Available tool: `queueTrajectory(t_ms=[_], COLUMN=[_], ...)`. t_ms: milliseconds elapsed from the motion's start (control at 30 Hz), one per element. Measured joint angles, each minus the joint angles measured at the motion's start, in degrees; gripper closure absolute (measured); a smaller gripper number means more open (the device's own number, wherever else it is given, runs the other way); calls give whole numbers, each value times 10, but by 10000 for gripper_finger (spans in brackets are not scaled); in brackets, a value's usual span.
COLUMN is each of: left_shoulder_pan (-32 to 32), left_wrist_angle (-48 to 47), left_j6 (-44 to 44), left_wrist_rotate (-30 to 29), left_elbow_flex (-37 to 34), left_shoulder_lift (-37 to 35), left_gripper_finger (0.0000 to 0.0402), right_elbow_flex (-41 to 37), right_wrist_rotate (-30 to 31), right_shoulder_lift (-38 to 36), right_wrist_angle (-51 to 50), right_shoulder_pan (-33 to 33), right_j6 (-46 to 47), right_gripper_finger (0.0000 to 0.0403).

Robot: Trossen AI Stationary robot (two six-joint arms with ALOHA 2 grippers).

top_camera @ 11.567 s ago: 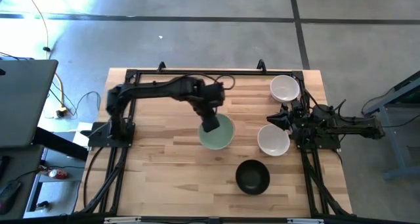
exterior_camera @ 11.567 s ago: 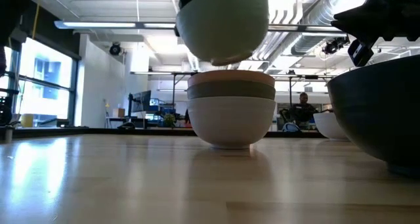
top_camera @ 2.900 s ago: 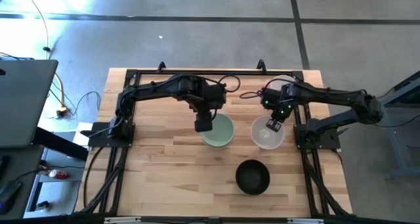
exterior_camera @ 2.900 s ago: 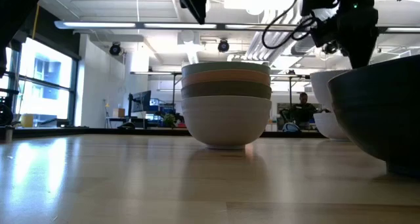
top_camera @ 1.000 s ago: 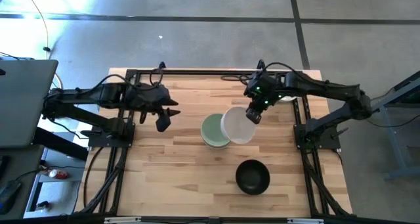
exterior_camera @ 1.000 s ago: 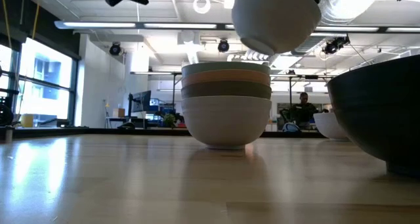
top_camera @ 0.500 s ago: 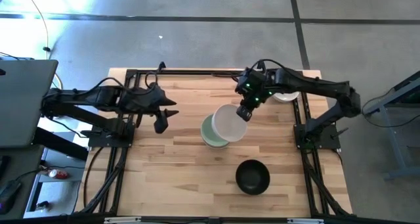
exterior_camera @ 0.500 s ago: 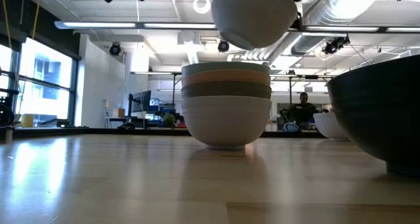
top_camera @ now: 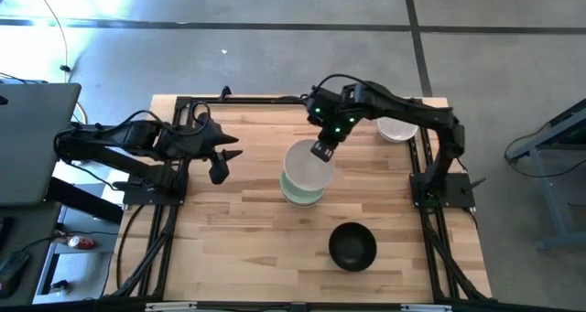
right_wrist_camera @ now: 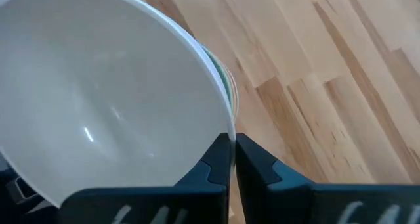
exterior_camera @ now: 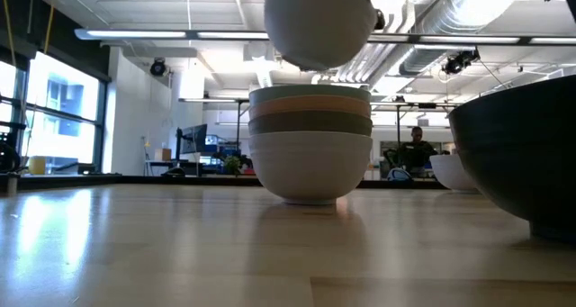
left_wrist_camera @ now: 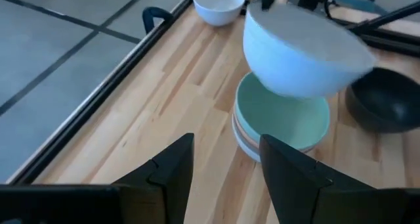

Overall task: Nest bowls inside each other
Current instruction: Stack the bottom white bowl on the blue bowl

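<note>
Bowls nearest first: a black bowl (top_camera: 352, 245) sits alone near the counter's (top_camera: 229, 230) front; behind it, the right gripper (top_camera: 320, 151) — jaws pinching a white bowl's (top_camera: 308, 166) rim — hangs over the stack (exterior_camera: 310, 154). That thin, tilted rim grip could slip or land off-centre. The left gripper (top_camera: 220, 170) waits aside, jaws apart; another white bowl (top_camera: 396, 129) lies farthest.

Table (top_camera: 229, 202) is pale wood planks, smooth with a light sheen. The white bowl (right_wrist_camera: 111, 92) looks glossy, like glazed ceramic; the mint one (left_wrist_camera: 289, 122) is more satin. Black bowl (top_camera: 352, 245) looks matt, fingers (left_wrist_camera: 170, 175) dark matt plastic.
</note>
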Motion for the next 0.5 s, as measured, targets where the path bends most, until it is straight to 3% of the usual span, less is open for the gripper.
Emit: queueTrajectory(t_ms=[500], left_shoulder_pan=[-17], left_wrist_angle=[-12], left_j6=[-9], left_wrist_rotate=[-32], left_elbow_flex=[0], left_shoulder_lift=[-22], left_gripper_finger=[238], right_elbow_flex=[13], right_wrist_rotate=[3], right_shoulder_lift=[41], right_wrist_angle=[-8], right_shoulder_pan=[22], right_j6=[9], right_gripper_finger=[403])
